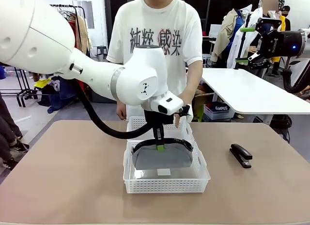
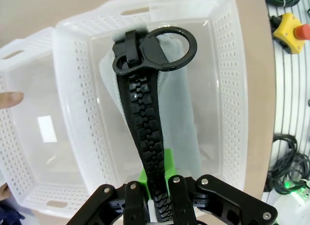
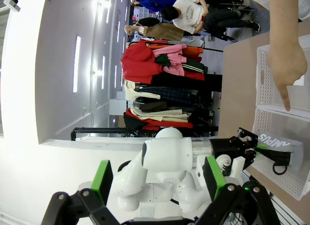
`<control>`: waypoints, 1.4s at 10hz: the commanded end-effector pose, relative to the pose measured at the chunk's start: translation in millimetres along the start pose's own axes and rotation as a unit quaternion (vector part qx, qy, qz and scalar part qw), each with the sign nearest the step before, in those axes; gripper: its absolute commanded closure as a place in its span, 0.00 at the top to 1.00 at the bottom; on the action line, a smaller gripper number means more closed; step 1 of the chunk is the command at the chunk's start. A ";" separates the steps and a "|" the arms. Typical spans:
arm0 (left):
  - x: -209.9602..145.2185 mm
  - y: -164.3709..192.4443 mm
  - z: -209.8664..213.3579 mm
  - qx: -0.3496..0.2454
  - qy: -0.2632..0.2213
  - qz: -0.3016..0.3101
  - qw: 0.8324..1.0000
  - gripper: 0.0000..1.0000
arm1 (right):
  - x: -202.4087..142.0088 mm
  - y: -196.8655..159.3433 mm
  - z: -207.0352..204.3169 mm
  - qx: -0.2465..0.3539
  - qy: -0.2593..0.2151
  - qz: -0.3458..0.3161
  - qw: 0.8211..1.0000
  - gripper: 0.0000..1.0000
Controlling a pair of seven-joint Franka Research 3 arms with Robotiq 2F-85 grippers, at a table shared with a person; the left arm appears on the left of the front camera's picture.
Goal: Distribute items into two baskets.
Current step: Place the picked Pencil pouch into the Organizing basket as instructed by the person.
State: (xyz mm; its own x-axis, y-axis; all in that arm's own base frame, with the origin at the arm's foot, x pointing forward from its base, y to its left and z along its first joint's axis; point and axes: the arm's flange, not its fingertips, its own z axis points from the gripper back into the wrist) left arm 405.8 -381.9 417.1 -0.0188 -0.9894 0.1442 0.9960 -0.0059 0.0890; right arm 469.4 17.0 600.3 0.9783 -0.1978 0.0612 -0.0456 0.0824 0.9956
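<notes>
My left gripper (image 1: 159, 143) is shut on the black zipper strip of the grey pouch (image 1: 162, 158), which hangs inside the walls of the near white basket (image 1: 167, 185). In the left wrist view my fingers (image 2: 140, 179) pinch the zipper of the pouch (image 2: 145, 113) above that basket (image 2: 227, 89). The second basket (image 1: 138, 122) stands just behind, with the person's hand (image 1: 179, 119) over it. A black stapler (image 1: 240, 155) lies on the table to the right. My right gripper (image 1: 248, 45) is raised high at the far right, open, pads (image 3: 101, 179) wide apart and holding nothing.
The person stands at the far side of the brown table (image 1: 68, 172). One hand (image 3: 283, 65) points a finger down at the far basket (image 3: 264, 75). A white table (image 1: 247, 92) stands behind on the right. Cables and a yellow button box (image 2: 289, 34) lie beside the table.
</notes>
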 end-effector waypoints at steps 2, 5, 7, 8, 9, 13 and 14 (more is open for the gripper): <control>-3.5 -10.6 -26.2 -0.012 0.013 -0.017 1.000 0.00 | -0.2 1.2 0.3 0.000 0.000 0.000 1.000 1.00; -5.2 -15.2 -41.1 -0.021 0.016 -0.020 0.999 0.00 | -0.2 1.2 0.3 0.000 0.000 0.000 1.000 1.00; -3.4 -17.0 -45.9 -0.026 0.013 -0.020 0.999 0.00 | -0.2 1.2 0.3 0.000 0.000 0.000 1.000 1.00; -2.7 -18.0 -48.4 -0.028 0.015 -0.023 0.999 0.00 | -0.2 1.2 0.3 0.000 0.000 0.000 1.000 1.00; -2.4 -18.8 -49.2 -0.030 0.015 -0.024 0.999 0.00 | -0.2 1.2 0.3 0.000 0.000 0.000 1.000 1.00; -2.6 -18.7 -49.7 -0.032 0.015 -0.022 0.999 0.10 | -0.2 1.2 0.3 0.000 0.000 0.000 1.000 1.00; -2.3 -18.5 -49.1 -0.031 0.014 -0.019 0.999 0.29 | -0.2 1.2 0.3 0.000 0.000 0.000 1.000 1.00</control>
State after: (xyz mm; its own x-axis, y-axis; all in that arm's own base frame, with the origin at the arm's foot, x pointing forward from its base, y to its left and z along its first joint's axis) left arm 392.4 -390.9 369.9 -0.0444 -0.9928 0.1116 0.9989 -0.0423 0.0209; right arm 469.4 16.9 600.3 0.9783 -0.1978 0.0612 -0.0456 0.0824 0.9956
